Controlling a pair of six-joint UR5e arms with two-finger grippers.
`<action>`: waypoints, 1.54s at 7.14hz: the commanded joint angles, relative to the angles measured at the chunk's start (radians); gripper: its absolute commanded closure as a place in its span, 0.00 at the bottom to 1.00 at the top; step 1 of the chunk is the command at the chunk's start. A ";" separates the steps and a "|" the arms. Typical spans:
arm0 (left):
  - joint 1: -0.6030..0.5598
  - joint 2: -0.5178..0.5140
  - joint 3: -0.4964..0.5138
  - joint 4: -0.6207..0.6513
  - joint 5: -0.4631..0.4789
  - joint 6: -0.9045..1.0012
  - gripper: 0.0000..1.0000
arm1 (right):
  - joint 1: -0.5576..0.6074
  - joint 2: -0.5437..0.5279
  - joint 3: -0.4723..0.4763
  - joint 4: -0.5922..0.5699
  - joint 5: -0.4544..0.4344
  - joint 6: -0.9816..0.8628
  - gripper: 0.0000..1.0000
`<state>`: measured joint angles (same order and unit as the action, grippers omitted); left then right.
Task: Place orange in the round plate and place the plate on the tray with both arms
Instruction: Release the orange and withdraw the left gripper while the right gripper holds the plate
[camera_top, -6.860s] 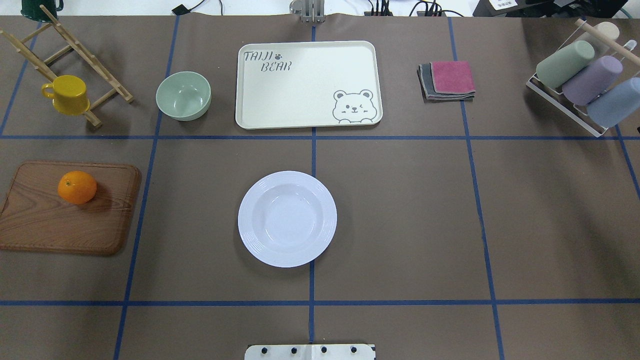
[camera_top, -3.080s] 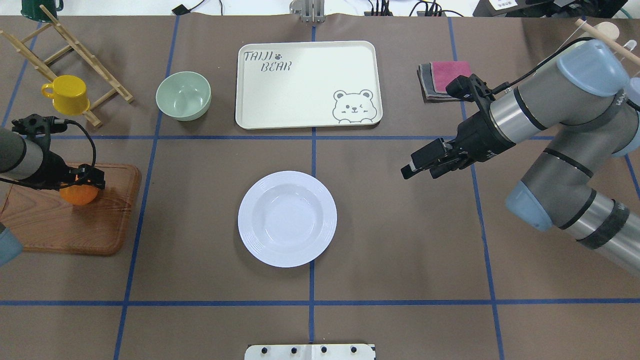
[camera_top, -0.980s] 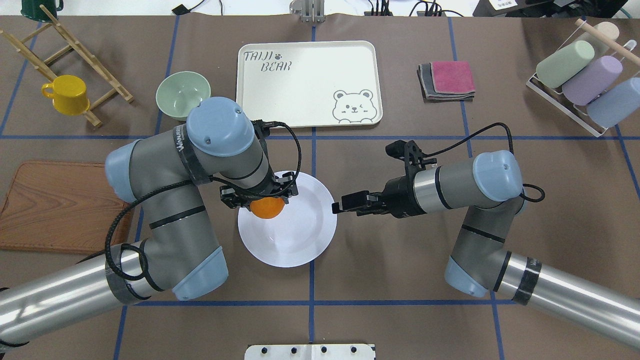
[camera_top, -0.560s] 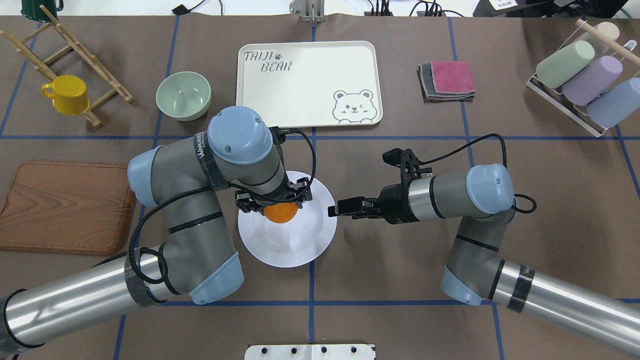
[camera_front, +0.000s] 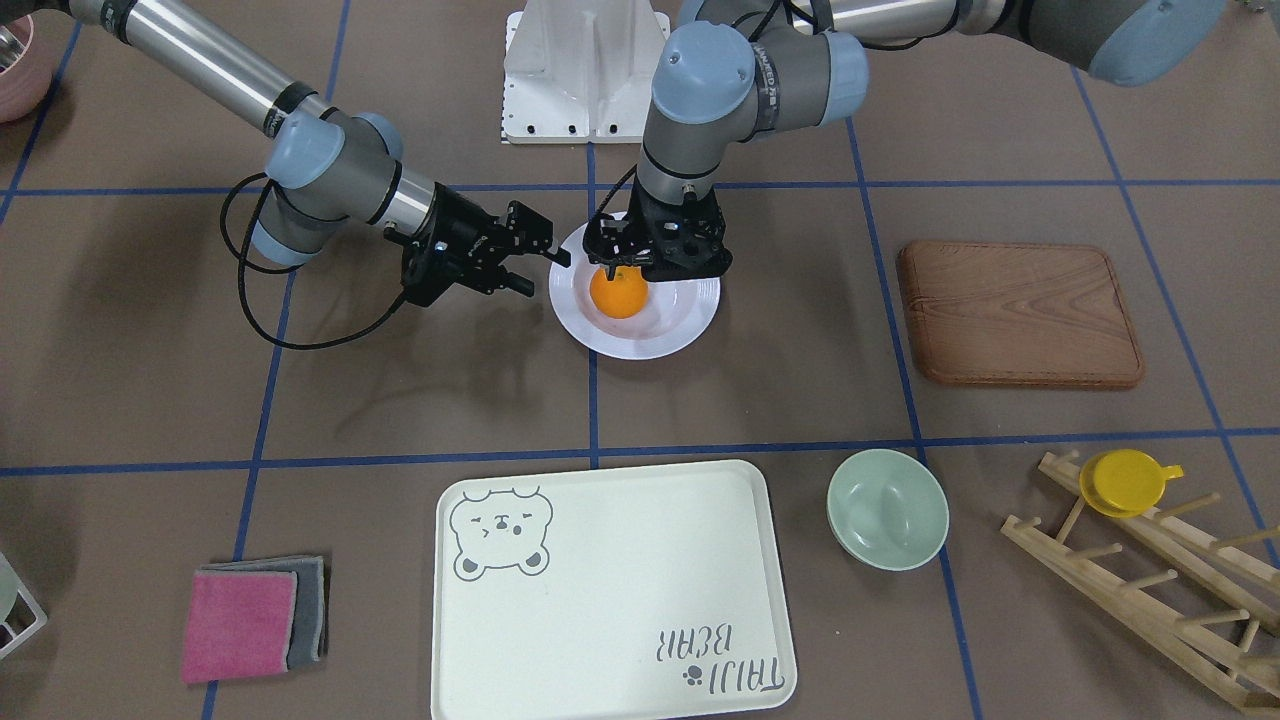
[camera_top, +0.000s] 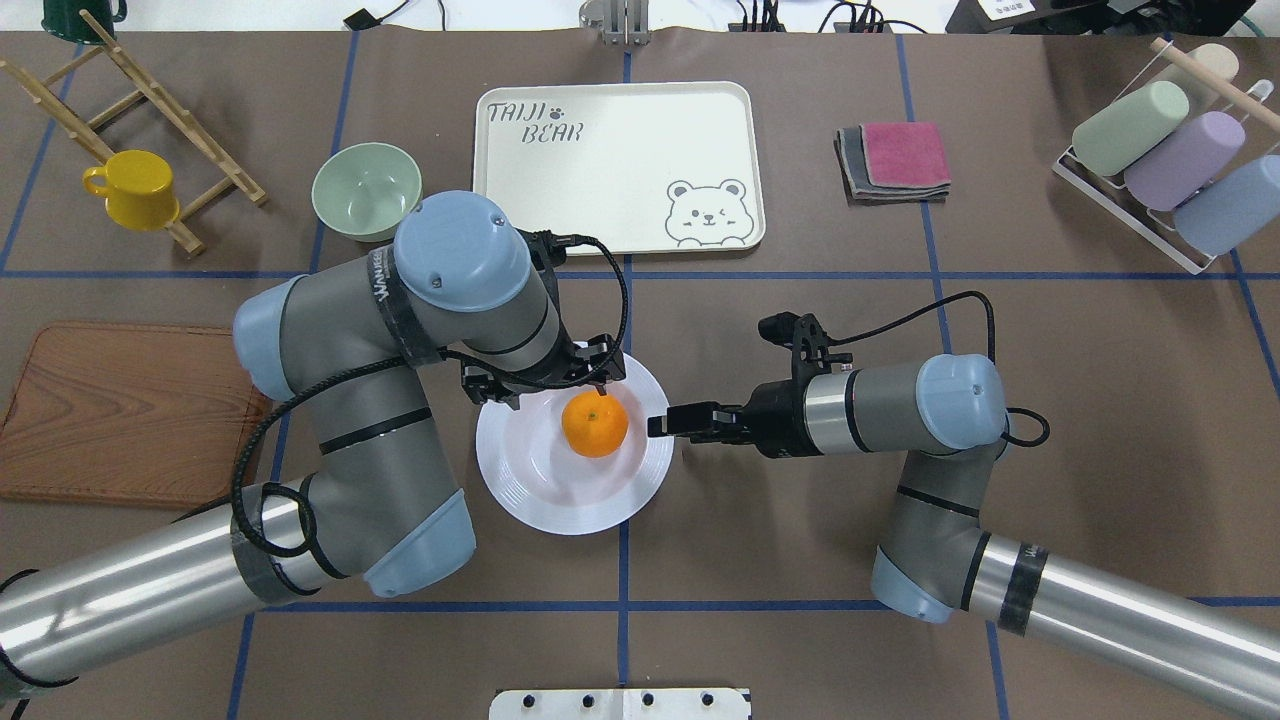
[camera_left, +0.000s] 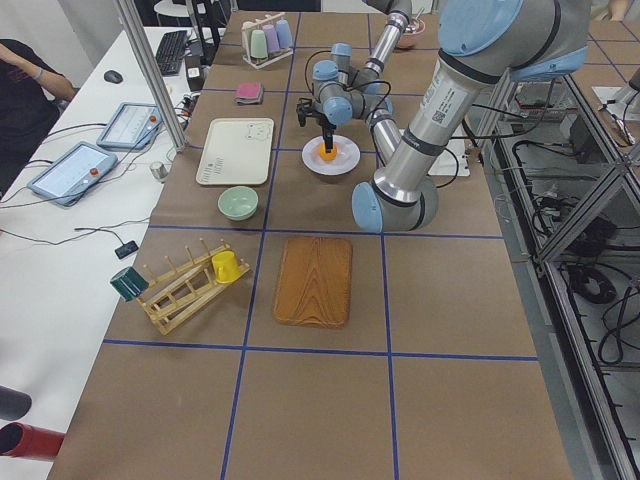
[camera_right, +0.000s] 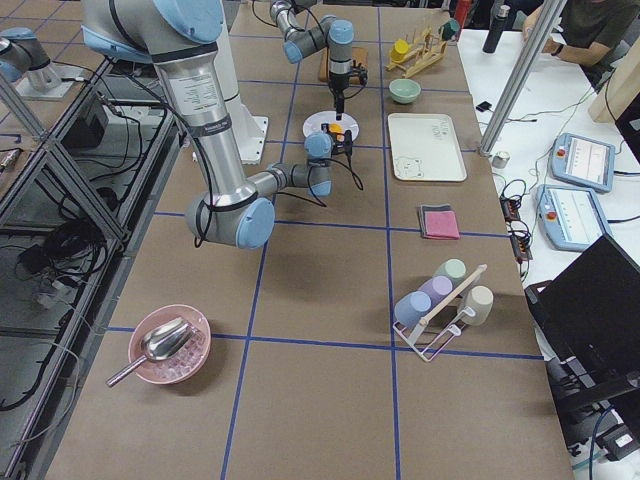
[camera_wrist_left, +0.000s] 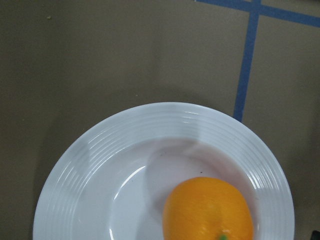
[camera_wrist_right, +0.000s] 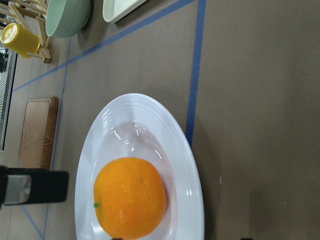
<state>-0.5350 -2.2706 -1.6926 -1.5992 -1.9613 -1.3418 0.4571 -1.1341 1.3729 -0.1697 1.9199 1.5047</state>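
Orange (camera_top: 594, 424) rests in the round plate (camera_top: 520, 490), mid-worktop (camera_top: 800, 520). Left gripper (camera_top: 545, 380) hangs released over the orange. Right gripper (camera_top: 660, 423), jaws parted, meets the right rim. The tray (camera_top: 610, 170) lies beyond.

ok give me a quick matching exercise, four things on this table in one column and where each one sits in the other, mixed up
Things:
1. small bright-orange fruit
2. large cream rectangular tray
3. yellow cup
4. brown wooden board

Places:
A. on the wooden peg rack
B. between the pale green bowl and the folded cloths
C. in the glossy white round plate
D. flat on the table, far to the robot's left of the plate

Pairs: 1-C, 2-B, 3-A, 4-D
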 joint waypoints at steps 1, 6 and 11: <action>-0.061 0.113 -0.106 0.007 -0.011 0.140 0.01 | -0.012 0.016 -0.006 0.007 -0.030 0.034 0.26; -0.177 0.192 -0.136 0.005 -0.116 0.305 0.02 | -0.034 0.047 -0.020 0.010 -0.062 0.042 0.77; -0.194 0.201 -0.142 0.005 -0.117 0.323 0.02 | -0.029 0.065 -0.020 0.078 -0.070 0.138 1.00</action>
<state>-0.7256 -2.0697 -1.8344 -1.5938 -2.0783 -1.0190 0.4278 -1.0710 1.3519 -0.0985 1.8522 1.6266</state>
